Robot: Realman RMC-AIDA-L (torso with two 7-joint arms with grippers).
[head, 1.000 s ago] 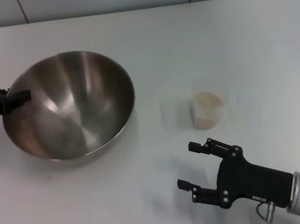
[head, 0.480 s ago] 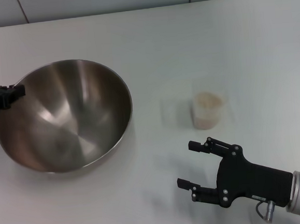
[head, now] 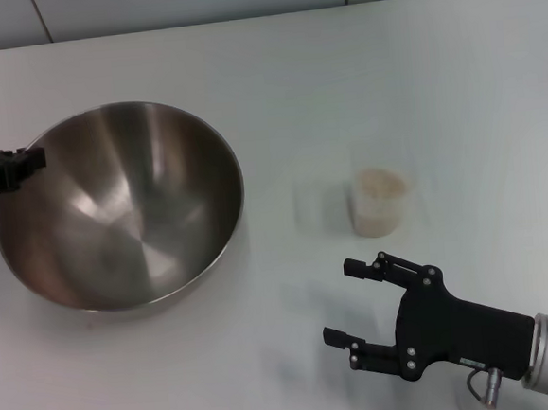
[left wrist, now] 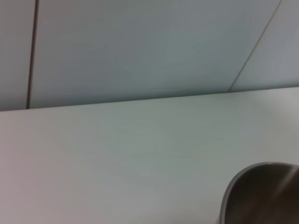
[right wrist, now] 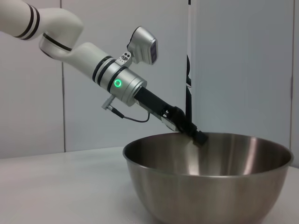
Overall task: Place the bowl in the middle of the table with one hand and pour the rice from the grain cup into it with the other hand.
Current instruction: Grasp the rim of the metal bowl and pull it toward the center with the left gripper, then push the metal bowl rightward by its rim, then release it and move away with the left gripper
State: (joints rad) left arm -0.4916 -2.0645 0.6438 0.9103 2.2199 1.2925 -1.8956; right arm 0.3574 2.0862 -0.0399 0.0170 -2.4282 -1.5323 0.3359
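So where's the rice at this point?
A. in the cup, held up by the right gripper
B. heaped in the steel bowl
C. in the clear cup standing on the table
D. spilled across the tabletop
C: the rice sits inside the grain cup, which stands upright on the table ahead of the open right gripper; the bowl, held at its rim by the left gripper, is empty.

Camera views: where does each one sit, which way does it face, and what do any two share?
Head view: high, looking down at the table; bowl, rice cup, left claw on the bowl's rim, right claw open.
Left wrist view: low over the table, facing the wall; only a bowl edge, no claw.
Right wrist view: near table height, facing the bowl side-on; the left arm reaches its rim.
Shared: all three show the bowl.
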